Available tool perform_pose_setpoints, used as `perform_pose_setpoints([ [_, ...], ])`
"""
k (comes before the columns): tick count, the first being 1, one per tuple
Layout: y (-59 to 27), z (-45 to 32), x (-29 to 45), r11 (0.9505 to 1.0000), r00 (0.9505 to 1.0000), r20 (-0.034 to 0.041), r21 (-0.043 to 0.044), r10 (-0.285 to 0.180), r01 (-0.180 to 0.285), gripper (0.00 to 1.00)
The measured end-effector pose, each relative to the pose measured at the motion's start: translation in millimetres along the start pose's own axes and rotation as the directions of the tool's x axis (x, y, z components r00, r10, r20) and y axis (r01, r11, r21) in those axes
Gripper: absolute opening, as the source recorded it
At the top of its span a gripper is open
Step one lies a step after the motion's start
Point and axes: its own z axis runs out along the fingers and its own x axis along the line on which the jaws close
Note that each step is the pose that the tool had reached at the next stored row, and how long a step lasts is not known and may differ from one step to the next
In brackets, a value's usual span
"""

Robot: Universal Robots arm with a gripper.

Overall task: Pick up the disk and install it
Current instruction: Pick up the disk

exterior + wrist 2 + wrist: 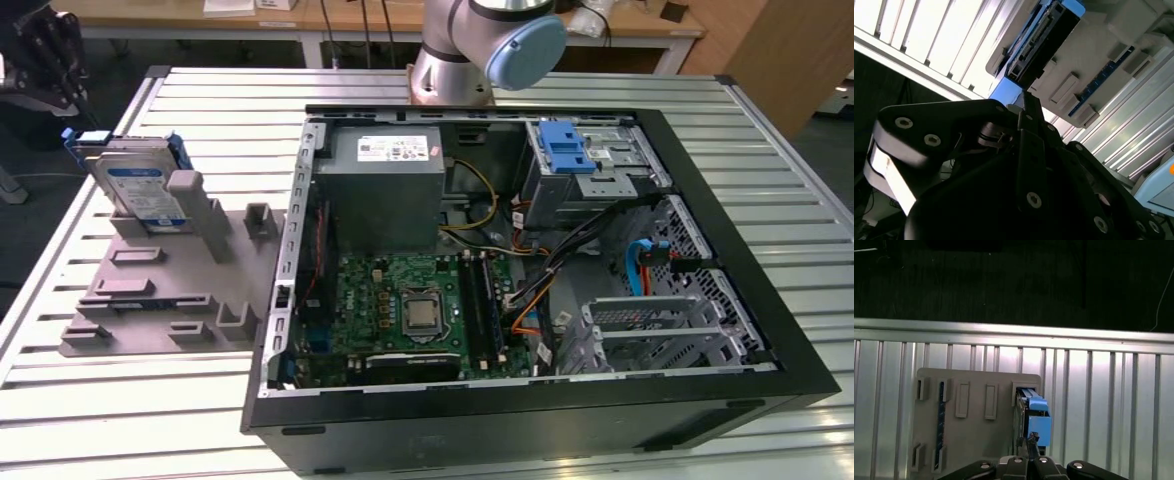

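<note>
The disk (140, 190) stands upright on edge at the far end of a grey holder (147, 290), on the exterior view's left beside the open computer case (747, 250). It is silver-grey with a white-and-blue label and a blue carrier around it. In the first wrist view my gripper (1030, 440) hangs just over the disk's blue top edge (1035, 415). In the second wrist view the gripper (1026, 97) has its thin fingers pressed together, their tips close by the blue end of the disk (1041, 37). Nothing sits between the fingers.
The case lies open on a slatted metal table (120, 400), showing the motherboard (414, 310), a grey power supply (387, 185), a bay with a blue latch (567, 150) and a metal drive cage (654, 330). The arm's base (467, 50) stands behind the case. The table edge (1014, 332) runs near the holder.
</note>
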Motion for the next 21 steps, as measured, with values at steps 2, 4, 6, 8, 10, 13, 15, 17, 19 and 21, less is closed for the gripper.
perform_pose_setpoints([
  [2,0.0,0.0,0.0,1.0000,1.0000,0.0000,0.0000,0.000,0.000,0.17],
  [4,0.0,0.0,0.0,1.0000,1.0000,0.0000,0.0001,0.000,0.000,0.29],
  [6,0.0,0.0,0.0,1.0000,1.0000,0.0000,0.0001,0.000,0.000,0.35],
  [8,0.0,0.0,0.0,1.0000,1.0000,0.0000,0.0000,0.000,0.000,0.41],
  [10,0.0,0.0,0.0,1.0000,1.0000,0.0000,0.0001,0.000,0.000,0.53],
  [13,0.0,0.0,0.0,1.0000,1.0000,0.0000,0.0000,0.001,-0.001,0.64],
  [15,0.0,0.0,0.0,1.0000,1.0000,0.0000,0.0000,0.001,-0.001,0.70],
  [17,0.0,0.0,0.0,1.0000,1.0000,0.0000,0.0001,0.001,-0.001,0.76],
  [19,0.0,0.0,0.0,1.0000,1.0000,0.0000,0.0000,0.001,-0.001,0.76],
  [21,0.0,0.0,0.0,1.0000,1.0000,0.0000,-0.0001,0.001,-0.001,0.76],
])
